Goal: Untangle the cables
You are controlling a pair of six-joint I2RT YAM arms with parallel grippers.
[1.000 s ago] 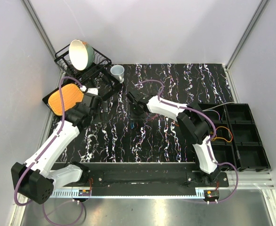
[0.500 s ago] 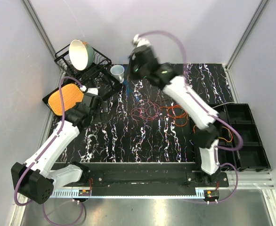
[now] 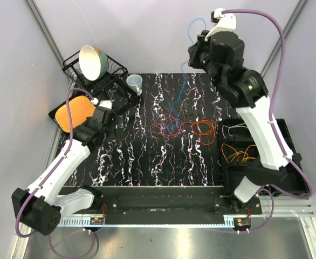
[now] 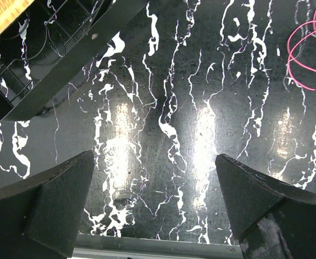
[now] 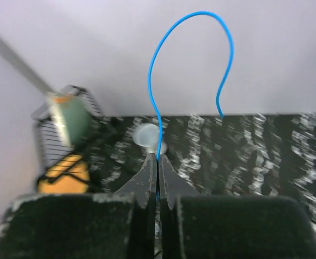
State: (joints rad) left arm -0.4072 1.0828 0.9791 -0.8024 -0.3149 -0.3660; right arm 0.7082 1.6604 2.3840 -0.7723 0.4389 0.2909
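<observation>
Thin blue wire aloft, rising steeply from black marbled table, free end arcing overhead. Thin red loops and orange loops tangled flat at table centre.

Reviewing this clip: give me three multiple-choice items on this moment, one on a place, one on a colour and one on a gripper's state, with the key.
1. Where does the red and orange tangle lie?
A) in the dish rack
B) on the middle of the table
C) in the cup

2. What colour is the cable held by the right gripper?
A) blue
B) green
C) white

3. What state is the left gripper in?
A) shut on a cable
B) shut on the cup
C) open, holding nothing

Key:
1 B: the top view shows the loops spread on the tabletop.
2 A: the right wrist view shows a blue wire pinched between shut fingers.
3 C: its fingers stand wide apart over bare tabletop.
</observation>
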